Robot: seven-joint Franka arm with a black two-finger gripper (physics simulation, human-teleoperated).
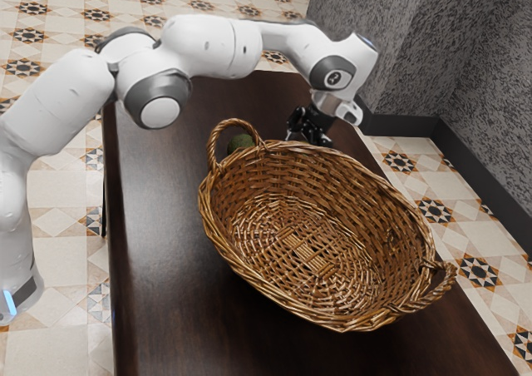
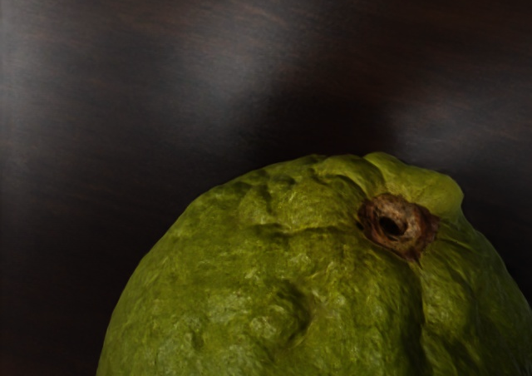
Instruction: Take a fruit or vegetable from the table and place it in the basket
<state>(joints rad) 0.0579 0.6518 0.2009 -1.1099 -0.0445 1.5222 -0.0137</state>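
Beyond the basket's far rim in the exterior view, my black gripper (image 1: pixel 310 126) is low over the table, its lower end partly hidden by the wicker. A large bumpy green fruit (image 2: pixel 307 284) with a brown stem scar lies at or just under my hand in the wrist view; whether it is held cannot be told. The wicker basket (image 1: pixel 303 247) stands on the table, and its visible inside holds nothing. A dark green round fruit (image 1: pixel 241 141) shows through the basket's left handle, behind the rim.
The dark wooden table (image 1: pixel 166 251) extends along the basket's left side and behind it. The basket's high far rim stands close to my hand. A grey textured wall (image 1: pixel 482 76) rises past the table at the exterior view's right.
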